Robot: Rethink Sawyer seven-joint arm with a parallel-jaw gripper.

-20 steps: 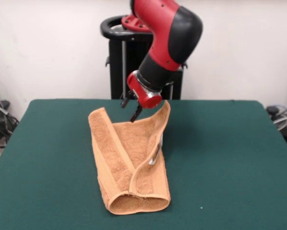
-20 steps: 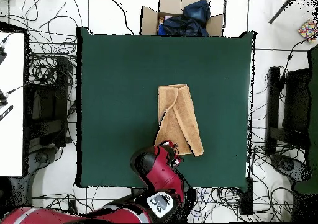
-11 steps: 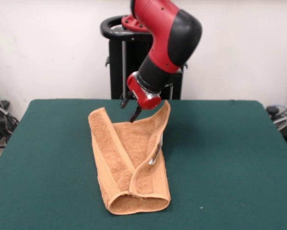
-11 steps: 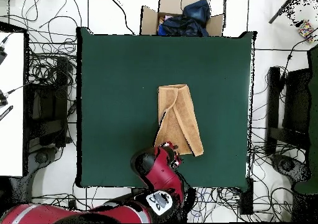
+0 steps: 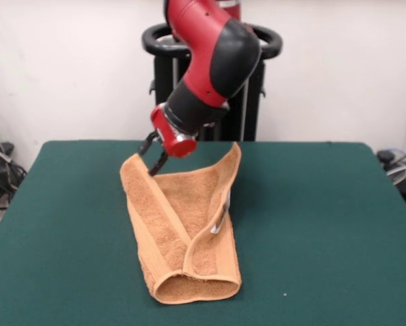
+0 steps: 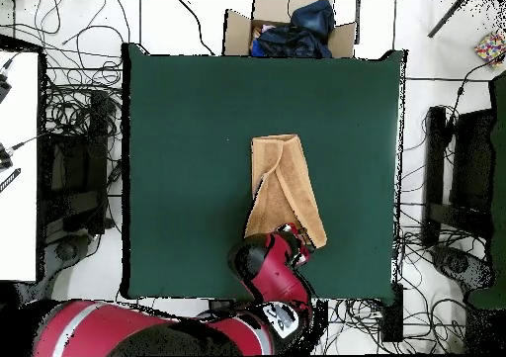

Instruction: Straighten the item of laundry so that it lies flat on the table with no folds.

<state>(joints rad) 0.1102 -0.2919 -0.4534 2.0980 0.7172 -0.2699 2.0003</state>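
In the front view the claw [image 5: 154,157] sits at the towel's [image 5: 186,234] 11 o'clock corner, fingers wide open at that raised edge. The towel lies folded lengthwise mid-table [image 5: 325,224], its 1 o'clock corner standing up, its near end a rounded fold.

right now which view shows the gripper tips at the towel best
The front view: the gripper shows below the red wrist, its dark fingers at the towel's raised far corner. In the overhead view the arm partly covers the gripper, so only its end shows by the towel.
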